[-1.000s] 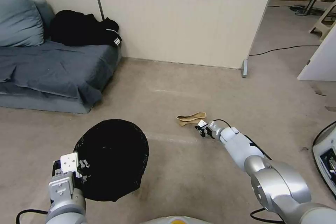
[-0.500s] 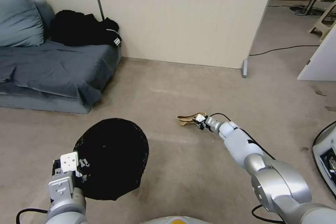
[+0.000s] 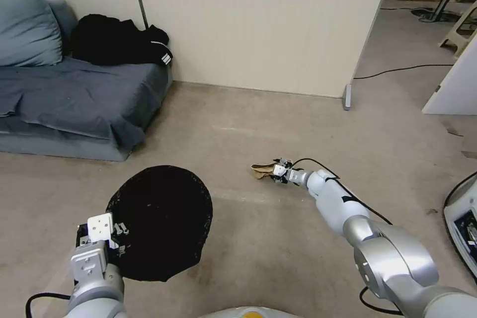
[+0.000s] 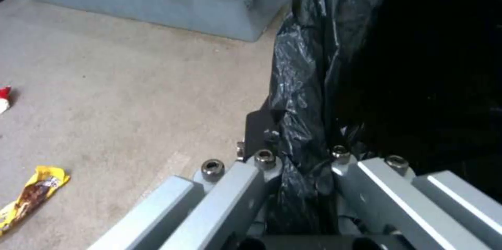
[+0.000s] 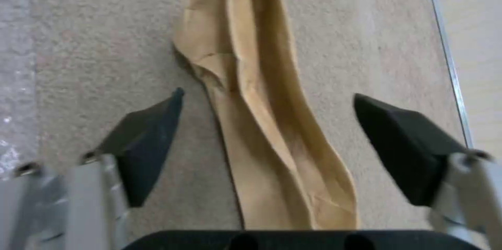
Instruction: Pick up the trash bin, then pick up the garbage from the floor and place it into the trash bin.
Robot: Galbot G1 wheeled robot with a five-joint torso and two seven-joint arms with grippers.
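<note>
Right gripper spread wide astride the brown paper bag on the floor, left gripper clamped on the trash bin rim.

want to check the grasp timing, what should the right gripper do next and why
Probably close. The right gripper is open, one finger on each side of the paper bag, which lies flat on the floor and runs between them. The left gripper is shut on the bin rim, so the bin is ready.
</note>
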